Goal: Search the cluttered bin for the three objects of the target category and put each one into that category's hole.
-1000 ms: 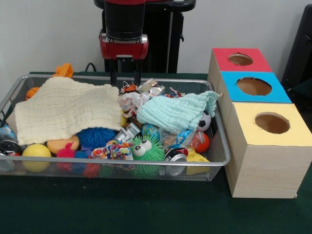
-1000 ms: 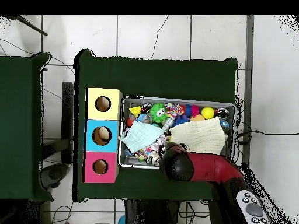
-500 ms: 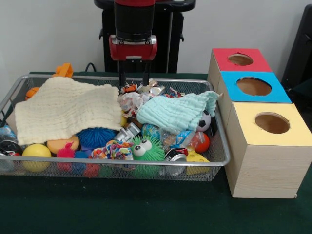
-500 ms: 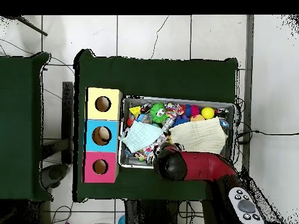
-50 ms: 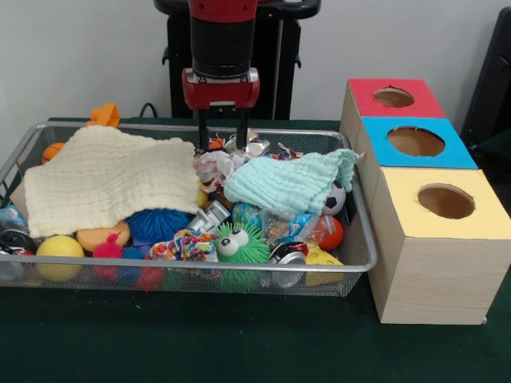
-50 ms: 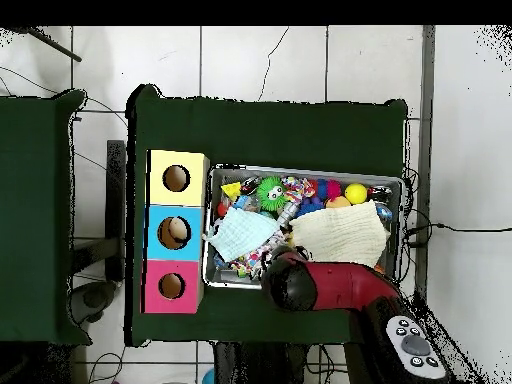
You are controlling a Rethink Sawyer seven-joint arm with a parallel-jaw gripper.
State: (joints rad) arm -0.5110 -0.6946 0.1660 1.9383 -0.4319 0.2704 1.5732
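While the gripper [image 5: 221, 137] hung with its two fingers parted and pointing straight down, the wire bin [image 5: 361, 263] stretched lengthwise across the table. Since the earlier frame it had shifted slightly sideways and lower, toward the crumpled wrappers [image 5: 214, 163].

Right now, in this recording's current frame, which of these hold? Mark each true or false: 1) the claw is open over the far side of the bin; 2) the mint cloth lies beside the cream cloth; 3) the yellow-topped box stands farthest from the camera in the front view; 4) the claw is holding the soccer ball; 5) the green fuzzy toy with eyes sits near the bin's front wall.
1) True: the claw hangs open above the wire bin's far side.
2) True: the mint cloth lies beside the cream cloth.
3) False: the yellow-topped box is nearest; the red-topped box is farthest.
4) False: the claw holds nothing; the soccer ball lies under the mint cloth's edge.
5) True: the green fuzzy toy sits at the front wall.
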